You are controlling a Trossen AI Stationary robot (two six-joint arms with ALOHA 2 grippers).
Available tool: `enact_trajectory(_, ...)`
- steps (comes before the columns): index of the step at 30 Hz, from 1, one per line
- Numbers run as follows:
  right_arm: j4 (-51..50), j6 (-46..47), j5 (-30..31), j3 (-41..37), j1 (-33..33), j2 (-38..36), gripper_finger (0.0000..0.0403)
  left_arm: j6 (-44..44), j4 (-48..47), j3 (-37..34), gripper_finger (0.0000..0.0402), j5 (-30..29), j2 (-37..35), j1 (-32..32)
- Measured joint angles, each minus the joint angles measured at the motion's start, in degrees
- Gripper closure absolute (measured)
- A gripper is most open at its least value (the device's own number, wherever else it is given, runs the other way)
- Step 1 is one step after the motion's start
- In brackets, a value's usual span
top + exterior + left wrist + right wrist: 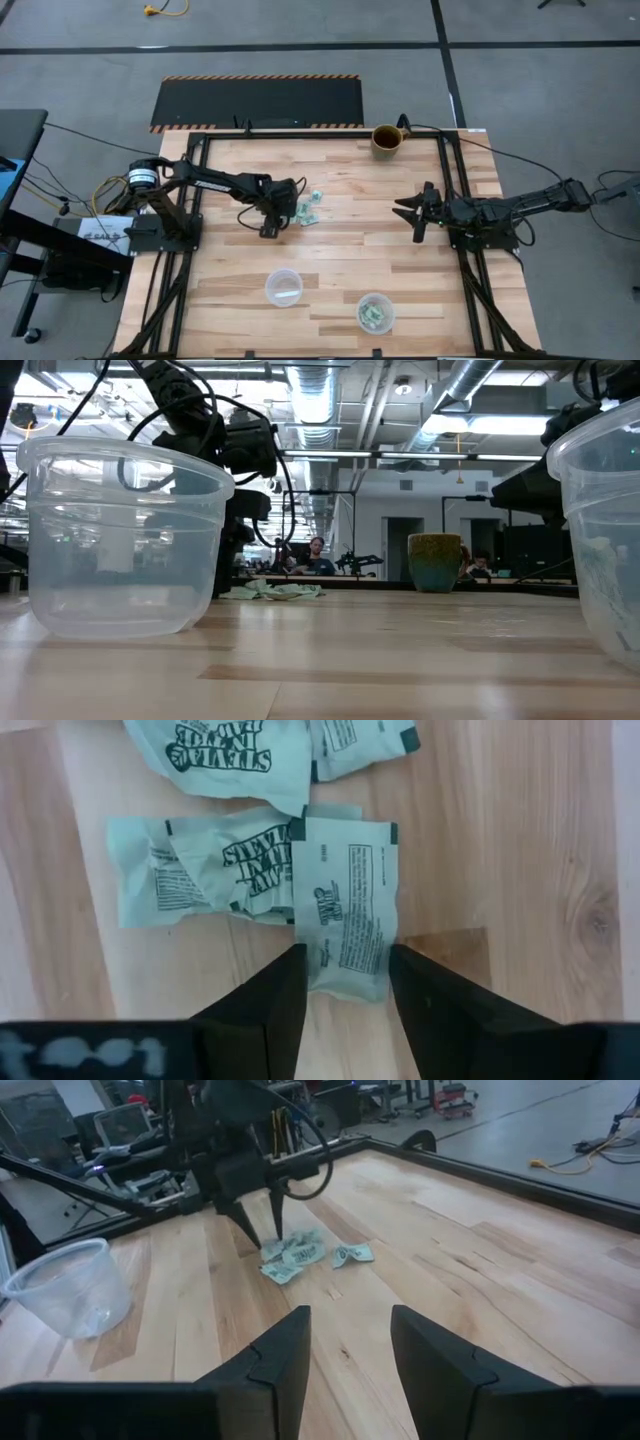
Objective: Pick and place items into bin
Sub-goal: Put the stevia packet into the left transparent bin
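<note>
The packets [309,209] are clustered on the bench [340,260] left of centre, toward the far edge. The left gripper [345,982] is lowered over them, jaws open astride one packet [346,906]. The right gripper [412,212] is held open, empty, near the right edge. Two cups [283,288] stand near the front edge

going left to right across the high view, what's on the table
left claw over the table → pile of mint-green packets → empty clear cup nearer the front edge → clear cup with packets in it → brown mug at the back edge → right claw
</note>
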Motion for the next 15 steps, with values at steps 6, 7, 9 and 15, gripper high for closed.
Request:
enact_trajectory(6, 0.01, 0.00, 0.02, 0.00, 0.00, 0.11, 0.0268, -1.15, -0.13, -0.11, 0.0284, -0.01, -0.07, -0.05)
enact_trajectory(7, 0.02, 0.00, 0.02, 0.00, 0.00, 0.11, 0.0269, -1.42, -0.18, -0.11, 0.0294, -0.02, -0.12, -0.07)
enact_trajectory(9, 0.00, 0.00, 0.02, 0.00, 0.00, 0.11, 0.0269, -2.18, -0.52, -0.30, 0.0319, -0.02, -0.53, -0.09)
enact_trajectory(15, 0.01, 0.00, 0.02, 0.00, 0.00, 0.11, 0.0268, -4.21, -1.32, -0.37, 0.0394, -2.47, -2.18, -0.32)
